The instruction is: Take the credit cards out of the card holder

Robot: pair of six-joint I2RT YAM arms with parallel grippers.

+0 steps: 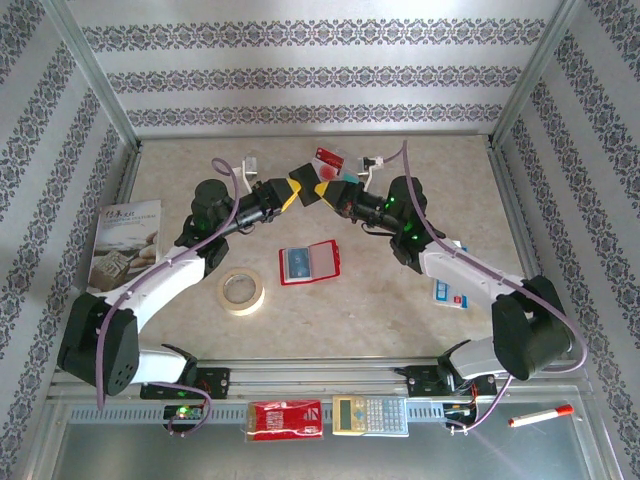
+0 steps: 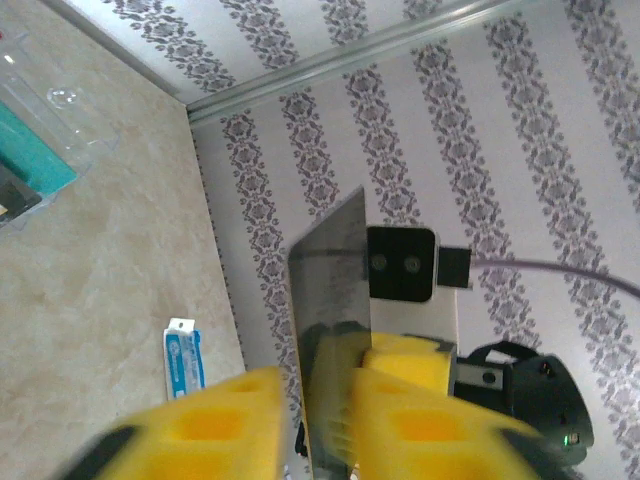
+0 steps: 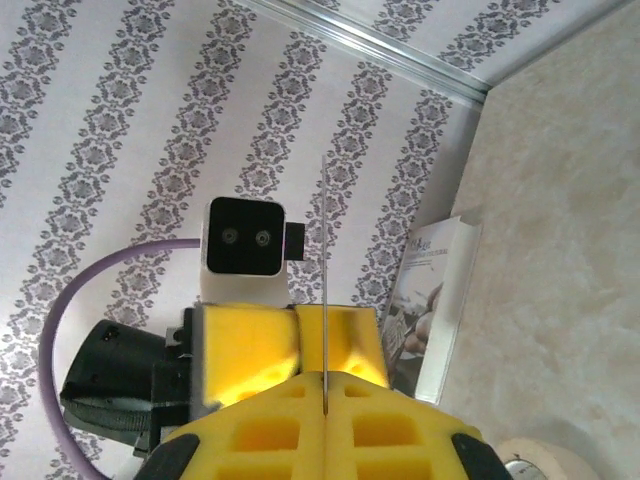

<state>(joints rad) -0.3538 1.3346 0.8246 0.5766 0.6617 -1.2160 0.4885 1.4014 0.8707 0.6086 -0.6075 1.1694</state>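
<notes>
The right tool (image 3: 325,378) is clenched on 1 card (image 3: 324,270), held flat above the bench (image 1: 390,310). The left tool (image 2: 315,405) is released around it, probably a handover. The card holder (image 1: 310,262) lies open below.

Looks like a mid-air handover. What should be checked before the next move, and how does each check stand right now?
1. Right gripper shut on card: ok, pinched edge-on.
2. Left gripper free of the card: cannot tell; there is a gap at one finger, but the other seems to touch.
3. Holder lying open on table: ok.
4. Holder emptied: not ok, blue card inside.
5. Tape roll apart from holder: ok.
</notes>
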